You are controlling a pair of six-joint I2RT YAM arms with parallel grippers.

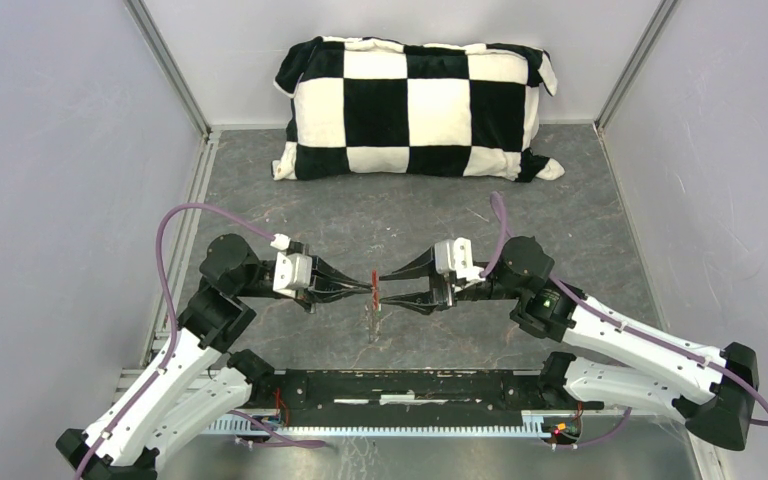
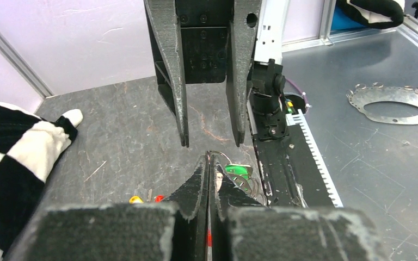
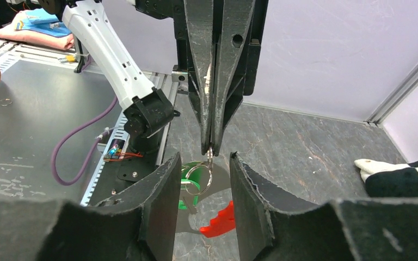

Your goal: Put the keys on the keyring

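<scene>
My left pincer (image 3: 211,144) is pressed together, pinching the thin silver metal keyring (image 3: 200,176). My right pincer (image 2: 211,144) is spread either side of it. The bright green plastic-headed key (image 2: 238,171) and elongated red key (image 3: 217,220) dangle below. Open grey stone-patterned mat (image 1: 560,200) surrounds us, and the black-and-white checkered pillow (image 1: 415,105) lies well apart.

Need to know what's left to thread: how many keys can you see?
3. The green-headed key is beside the keyring under the left pincer. A yellow key head shows low beside that pincer. Their blades are mostly hidden. A red key dangles below the keyring.
</scene>
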